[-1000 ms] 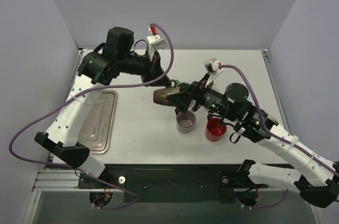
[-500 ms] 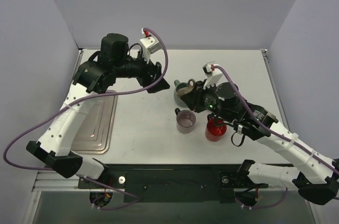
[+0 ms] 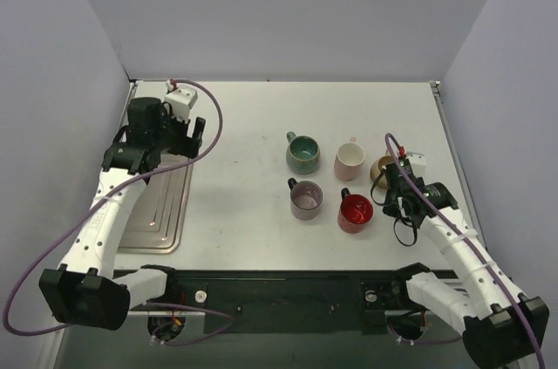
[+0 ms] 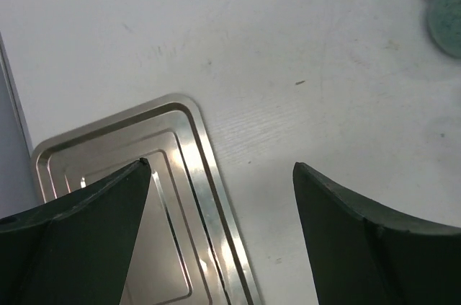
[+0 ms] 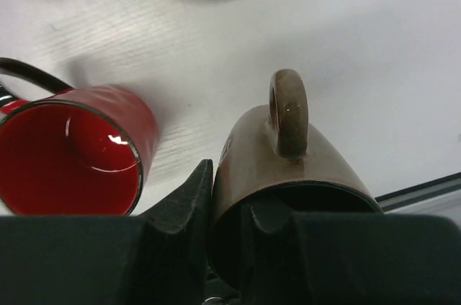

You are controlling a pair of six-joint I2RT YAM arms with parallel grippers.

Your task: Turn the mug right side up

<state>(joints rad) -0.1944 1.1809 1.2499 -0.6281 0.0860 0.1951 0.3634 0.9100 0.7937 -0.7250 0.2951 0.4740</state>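
The brown glazed ceramic mug point(image 3: 381, 166) was held at about 3 o'clock over the white table point(image 3: 253, 116), at the right end of a cluster of mugs. A white mug point(image 3: 350, 160) stood at its 9 o'clock and a glossy red mug point(image 3: 355, 212) at its 7 o'clock. Your right gripper point(image 5: 227, 193) was pinched shut on its wall, one finger outside and one inside the mouth. That put the mug directly under this arm, with its long axis apparently upright and its mouth facing the wrist. Seen from the wrist, the loop handle pointed to 12 o'clock and the glaze looked smooth and unchipped. Whether its base rested on the table could not be told. If it did, you probably had only to let go and lift straight off. Your left gripper point(image 4: 220, 168) hung wide open and empty over the ribbed metal tray point(image 3: 174, 203) at 9 o'clock, well apart.
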